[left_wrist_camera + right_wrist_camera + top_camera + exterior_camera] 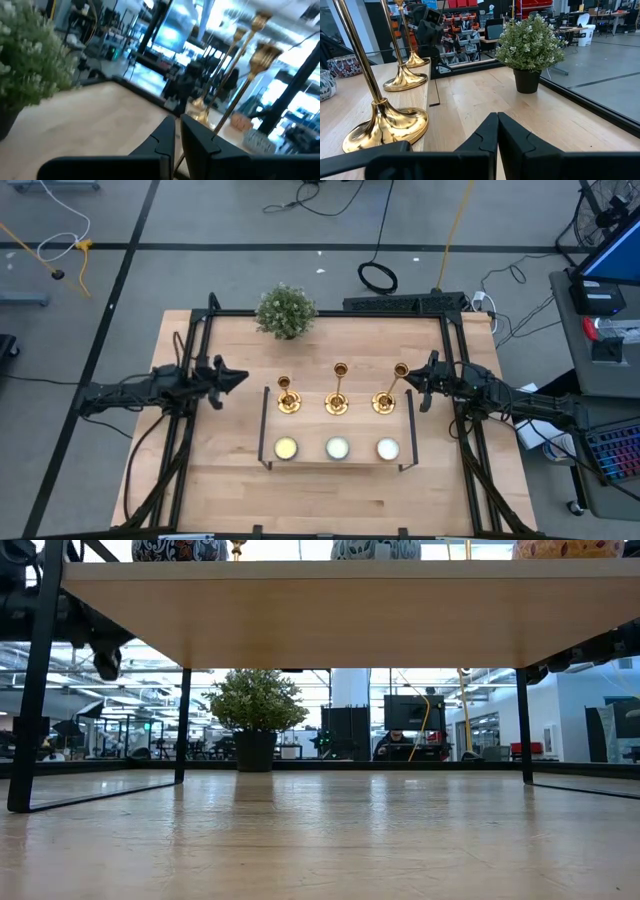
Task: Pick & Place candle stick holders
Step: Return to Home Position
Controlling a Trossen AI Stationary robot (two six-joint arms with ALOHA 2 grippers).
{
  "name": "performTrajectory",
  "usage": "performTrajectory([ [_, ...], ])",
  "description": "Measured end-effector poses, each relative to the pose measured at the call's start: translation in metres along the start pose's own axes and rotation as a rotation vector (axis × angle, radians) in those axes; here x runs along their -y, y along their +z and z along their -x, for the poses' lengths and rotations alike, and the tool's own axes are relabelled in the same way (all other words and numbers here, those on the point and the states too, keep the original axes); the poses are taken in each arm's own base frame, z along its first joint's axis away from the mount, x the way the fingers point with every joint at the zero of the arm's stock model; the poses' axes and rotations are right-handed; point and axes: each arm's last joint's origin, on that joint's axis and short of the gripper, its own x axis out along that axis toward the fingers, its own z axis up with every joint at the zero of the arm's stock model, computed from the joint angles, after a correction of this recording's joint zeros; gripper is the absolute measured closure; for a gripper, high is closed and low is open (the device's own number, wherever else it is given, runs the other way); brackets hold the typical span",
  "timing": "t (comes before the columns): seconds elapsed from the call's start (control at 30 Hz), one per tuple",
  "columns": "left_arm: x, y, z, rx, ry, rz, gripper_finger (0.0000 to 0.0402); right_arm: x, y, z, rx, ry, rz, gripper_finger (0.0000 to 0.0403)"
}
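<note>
Three gold candle stick holders stand by their round bases in a row on a raised wooden shelf (340, 430): left (287, 399), middle (338, 399), right (386, 398). They also show in the right wrist view, the nearest one (385, 122) beside my fingers. My left gripper (243, 376) is shut and empty, left of the shelf. My right gripper (409, 380) is shut and empty, just right of the right holder.
Three round candles (336, 447) sit along the shelf's near side. A bushy green plant (286, 310) in a dark pot stands at the table's far edge. The shelf stands on black metal legs (30, 690). Bare wood lies in front of the shelf.
</note>
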Motion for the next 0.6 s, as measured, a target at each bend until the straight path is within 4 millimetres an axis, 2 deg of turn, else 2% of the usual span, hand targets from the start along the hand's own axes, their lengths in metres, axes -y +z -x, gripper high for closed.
performTrajectory([
  [0.1,0.0033,0.0059,0.0004,0.056,-0.032,0.011,0.0369,-0.0001,0.0,0.0,0.0,0.002,0.0,0.0399],
  [0.6,0.0038,0.0064,0.0003,0.065,-0.04,0.015,0.0369,-0.0001,0.0002,-0.0001,0.001,0.003,0.0,0.0399],
])
